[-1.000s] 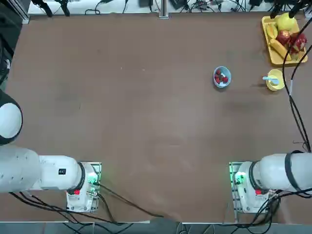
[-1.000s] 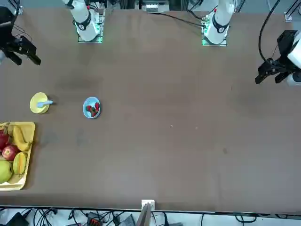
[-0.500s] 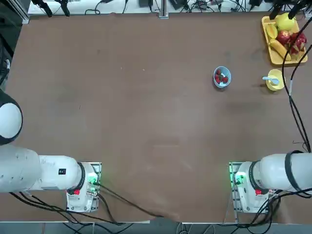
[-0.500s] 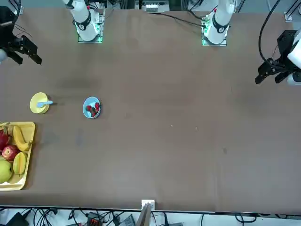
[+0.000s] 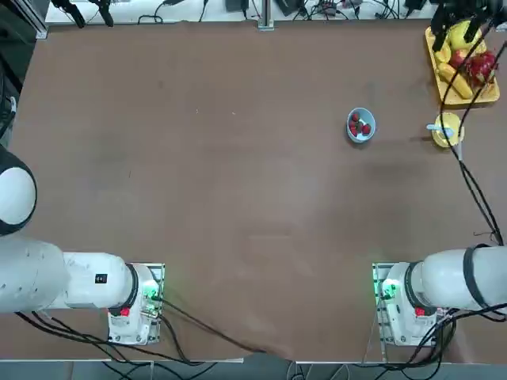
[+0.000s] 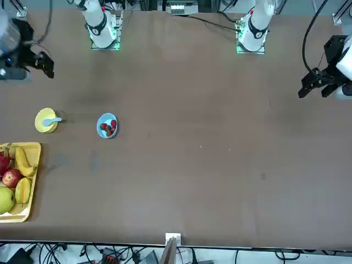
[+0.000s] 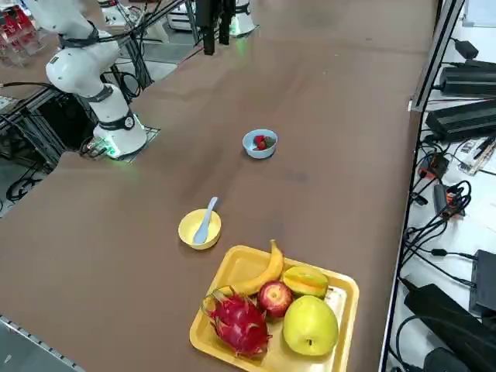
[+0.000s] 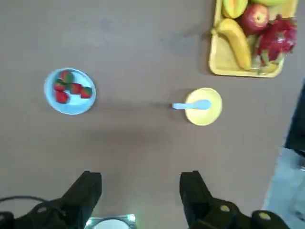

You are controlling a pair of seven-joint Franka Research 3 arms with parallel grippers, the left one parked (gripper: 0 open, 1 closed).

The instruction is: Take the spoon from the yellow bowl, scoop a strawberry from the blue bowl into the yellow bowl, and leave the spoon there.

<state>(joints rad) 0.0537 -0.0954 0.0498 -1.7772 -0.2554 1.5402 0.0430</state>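
From my remote station I see the right gripper [image 8: 142,198] high above the table, its two dark fingers [image 8: 89,191] spread wide apart and holding nothing. In the front view it sits at the upper left of the frame [image 6: 47,65], well apart from the bowls.

The yellow bowl [image 5: 447,131] stands on the table [image 5: 238,198] at the right side of the top view, just below the yellow fruit tray [image 5: 440,83]. The spoon [image 5: 437,127] rests in this bowl, and its handle sticks out over the rim toward the blue bowl [image 5: 360,125]. The blue bowl is a little to the left, apart from the yellow one, with several red strawberries [image 5: 359,124] inside.

In the wrist view, both bowls lie beyond the fingertips, the tray with banana, apple and other fruit in the upper right corner.
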